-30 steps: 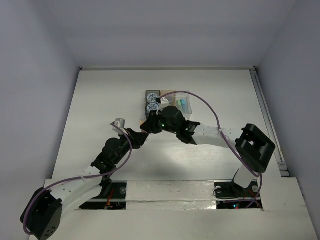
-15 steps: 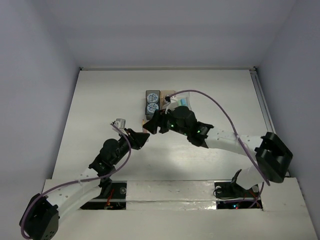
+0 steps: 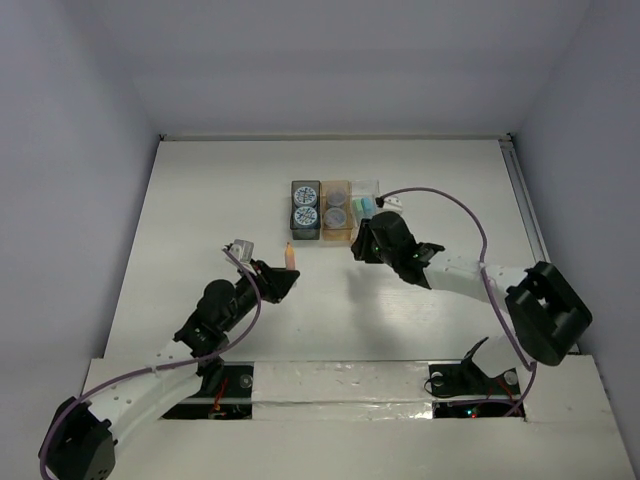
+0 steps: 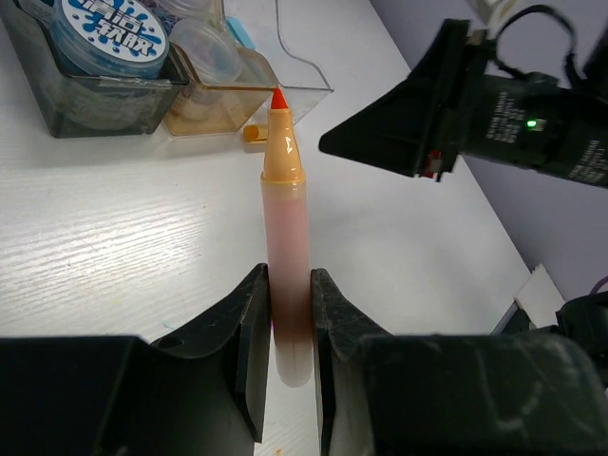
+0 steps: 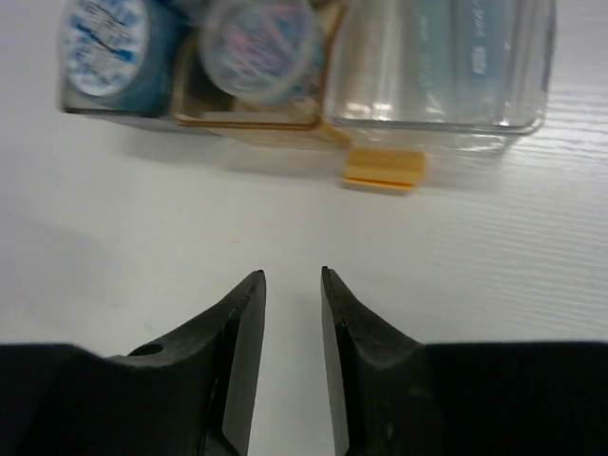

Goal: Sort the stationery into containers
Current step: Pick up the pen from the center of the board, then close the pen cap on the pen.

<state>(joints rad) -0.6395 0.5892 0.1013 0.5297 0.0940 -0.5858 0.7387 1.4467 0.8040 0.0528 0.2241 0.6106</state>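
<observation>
My left gripper [image 3: 283,278] is shut on an orange marker [image 3: 291,257], seen in the left wrist view [image 4: 285,218] held by its rear end between the fingers [image 4: 249,323], red tip pointing toward the containers. The three joined boxes stand in a row: dark grey [image 3: 305,209] with blue patterned discs [image 5: 104,38], tan-orange [image 3: 337,210] with two purple-grey discs [image 5: 261,38], clear [image 3: 366,203] with light blue and teal sticks [image 5: 475,47]. My right gripper [image 3: 364,243] hovers just in front of the boxes, slightly open and empty [image 5: 292,275].
A small orange stub [image 5: 383,169] lies on the table against the front of the clear box; it also shows in the left wrist view [image 4: 252,134]. The right arm [image 4: 484,104] reaches across right of the marker. The white table [image 3: 200,200] has walls on three sides.
My right gripper has drawn back to the right, from over the marker and the dark grey box to in front of the clear box. My left gripper stays put, holding the marker.
</observation>
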